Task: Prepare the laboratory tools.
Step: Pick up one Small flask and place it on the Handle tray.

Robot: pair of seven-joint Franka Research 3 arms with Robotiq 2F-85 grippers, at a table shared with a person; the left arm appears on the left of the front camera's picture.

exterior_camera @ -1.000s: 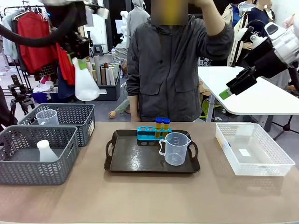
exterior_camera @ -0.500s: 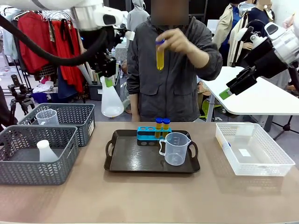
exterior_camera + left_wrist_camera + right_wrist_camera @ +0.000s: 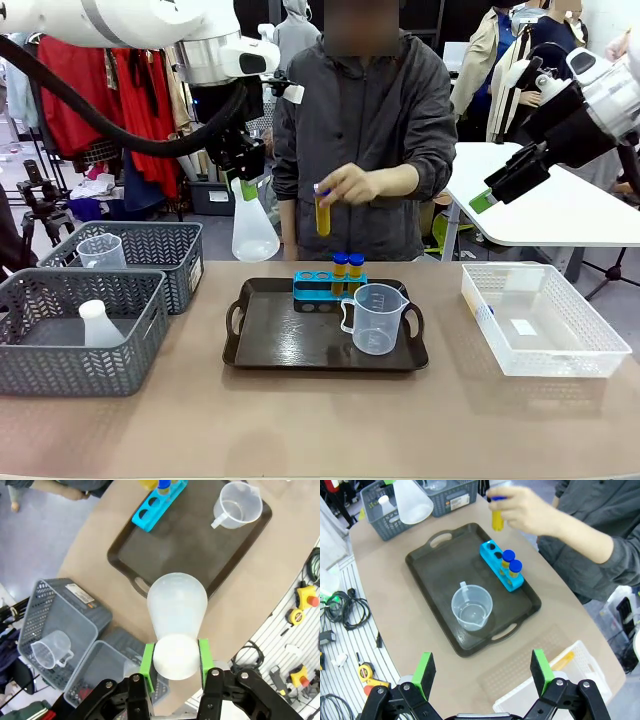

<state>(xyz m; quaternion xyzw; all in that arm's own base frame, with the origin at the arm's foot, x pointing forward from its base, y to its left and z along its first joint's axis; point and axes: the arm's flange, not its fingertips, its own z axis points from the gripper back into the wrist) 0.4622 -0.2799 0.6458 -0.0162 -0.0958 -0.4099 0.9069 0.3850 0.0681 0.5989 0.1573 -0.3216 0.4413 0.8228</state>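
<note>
Left jaws downward, around flask (image 3: 254, 228) neck

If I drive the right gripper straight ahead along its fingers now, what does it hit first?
Most likely the clear jug on the black tray, which sits nearly centred ahead of the open right gripper. Nothing seems to lie in between, though depth is hard to judge from here.

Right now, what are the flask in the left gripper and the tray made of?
The flask looks like plastic, matte translucent white: light passes through cloudy. The tray looks like plastic, maybe lacquered, glossy black: its floor shows soft reflections.
</note>
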